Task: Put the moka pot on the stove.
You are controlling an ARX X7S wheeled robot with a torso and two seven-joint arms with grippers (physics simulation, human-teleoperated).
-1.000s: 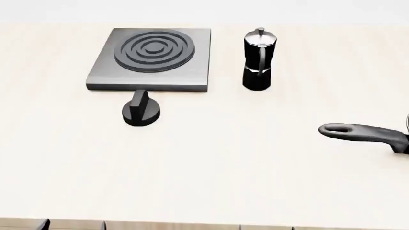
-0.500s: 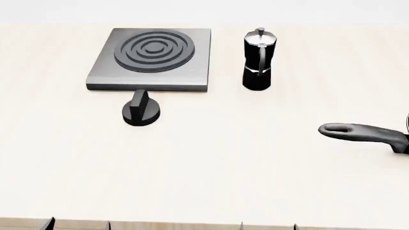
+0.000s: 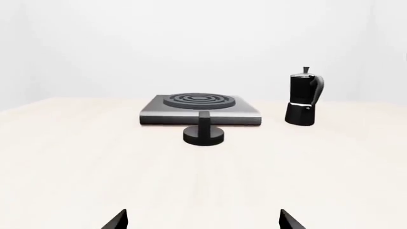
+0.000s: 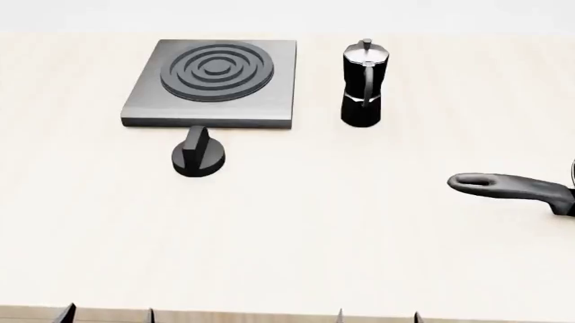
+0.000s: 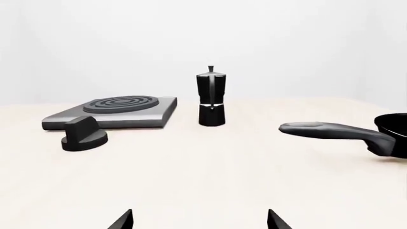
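The small glossy black faceted moka pot (image 4: 364,84), with its silvery lid and knob, stands upright on the pale wooden table (image 4: 359,229), just beside the right edge of the flat square brushed-grey metal stove (image 4: 214,84) but apart from it — not on the plate. The stove's raised concentric ring burner sits bare at its centre. A black round knob (image 4: 198,154) with an upright grip rests on the table just in front of the stove's near edge. To the right, the long dark grey handle of a black pan (image 4: 516,190) reaches in from the edge of the head view, well apart from the pot.

Both arms are low at the near edge of the table, only the dark fingertips showing. The left gripper (image 3: 202,220) points level across the table toward the knob and stove, its two tips spread wide with nothing between them. The right gripper (image 5: 199,220) is likewise level, aimed toward the moka pot, its tips parted wide and empty — both far short of the pot.
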